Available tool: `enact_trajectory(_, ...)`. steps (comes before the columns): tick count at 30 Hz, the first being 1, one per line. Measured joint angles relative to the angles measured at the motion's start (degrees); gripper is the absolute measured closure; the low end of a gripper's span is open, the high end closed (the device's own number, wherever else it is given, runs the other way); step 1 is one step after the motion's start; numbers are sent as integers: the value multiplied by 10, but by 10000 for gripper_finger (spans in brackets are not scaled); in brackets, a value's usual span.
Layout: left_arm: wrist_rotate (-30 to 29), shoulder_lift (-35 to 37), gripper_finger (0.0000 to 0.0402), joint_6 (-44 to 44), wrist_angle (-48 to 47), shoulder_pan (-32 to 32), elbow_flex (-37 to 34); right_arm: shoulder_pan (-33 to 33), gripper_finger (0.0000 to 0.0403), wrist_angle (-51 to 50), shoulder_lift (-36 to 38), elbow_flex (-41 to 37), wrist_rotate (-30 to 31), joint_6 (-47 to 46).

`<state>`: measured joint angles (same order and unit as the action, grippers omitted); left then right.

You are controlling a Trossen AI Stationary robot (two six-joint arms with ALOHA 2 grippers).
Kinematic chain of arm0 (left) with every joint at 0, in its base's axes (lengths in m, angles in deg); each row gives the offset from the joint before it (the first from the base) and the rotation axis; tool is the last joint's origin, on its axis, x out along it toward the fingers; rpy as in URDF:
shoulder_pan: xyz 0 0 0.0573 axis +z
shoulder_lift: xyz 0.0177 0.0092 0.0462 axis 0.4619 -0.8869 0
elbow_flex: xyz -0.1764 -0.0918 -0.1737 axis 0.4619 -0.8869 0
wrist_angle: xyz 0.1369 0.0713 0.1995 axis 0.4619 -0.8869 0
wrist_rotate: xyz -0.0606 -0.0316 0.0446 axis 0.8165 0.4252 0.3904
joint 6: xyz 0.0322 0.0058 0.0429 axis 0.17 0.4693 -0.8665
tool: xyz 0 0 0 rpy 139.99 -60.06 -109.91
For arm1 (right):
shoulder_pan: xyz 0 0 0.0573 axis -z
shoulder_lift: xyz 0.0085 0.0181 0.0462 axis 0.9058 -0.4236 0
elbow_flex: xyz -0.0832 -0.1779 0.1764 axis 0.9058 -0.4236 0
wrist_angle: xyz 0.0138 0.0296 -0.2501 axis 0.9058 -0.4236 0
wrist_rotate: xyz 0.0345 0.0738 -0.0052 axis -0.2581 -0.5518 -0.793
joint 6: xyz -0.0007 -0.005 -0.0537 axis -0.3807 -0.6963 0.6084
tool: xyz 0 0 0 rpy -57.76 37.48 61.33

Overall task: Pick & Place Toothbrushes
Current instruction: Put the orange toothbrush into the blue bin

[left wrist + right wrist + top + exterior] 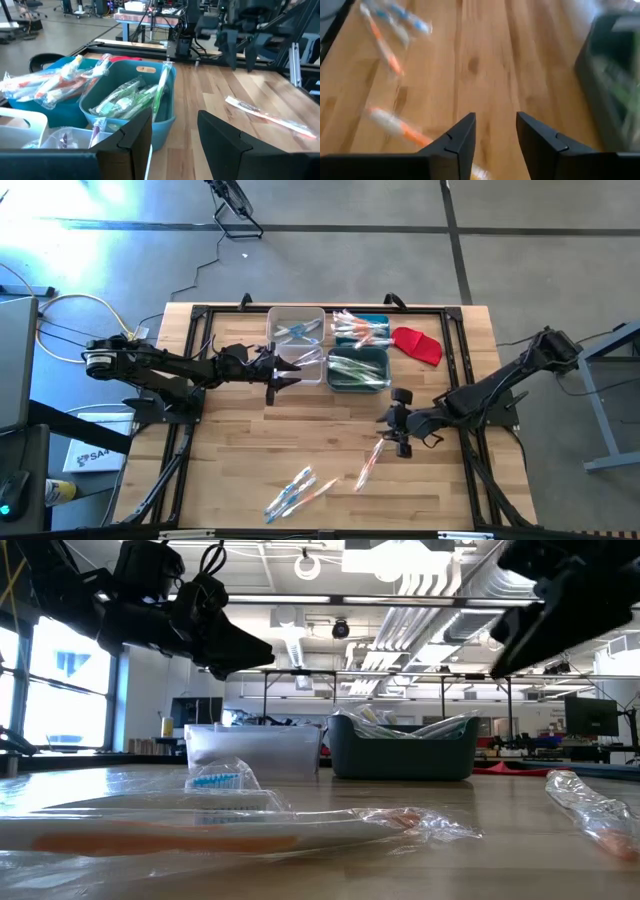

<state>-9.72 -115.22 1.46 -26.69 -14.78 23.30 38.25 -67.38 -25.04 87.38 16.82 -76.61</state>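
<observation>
Wooden table (240, 450) – clear bin (296, 325), two teal bins (357, 370), red cloth (418, 344), loose wrapped toothbrushes (300, 493)

teal bin (357, 383), red cloth (418, 345), orange-accented toothbrush (368, 465)

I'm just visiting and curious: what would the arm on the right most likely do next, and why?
Probably lower the right tool onto the orange-accented toothbrush on the wood just past its fingertips. Its fingers stand apart with nothing between them, and that brush is the nearest loose one. The left tool, also open and empty, hovers by the clear bin.
</observation>
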Motion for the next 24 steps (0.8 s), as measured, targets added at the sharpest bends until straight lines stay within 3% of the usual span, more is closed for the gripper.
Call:
enact_trajectory(4,0,0,245,26,0,0,0,0,265,-37,0,0,-20,-44)
enact_trajectory(16,0,0,245,37,0,0,0,1,242,-34,-55,0,-21,23)
enact_trajectory(24,0,0,245,36,0,0,0,1,220,-6,-125,0,-93,29)
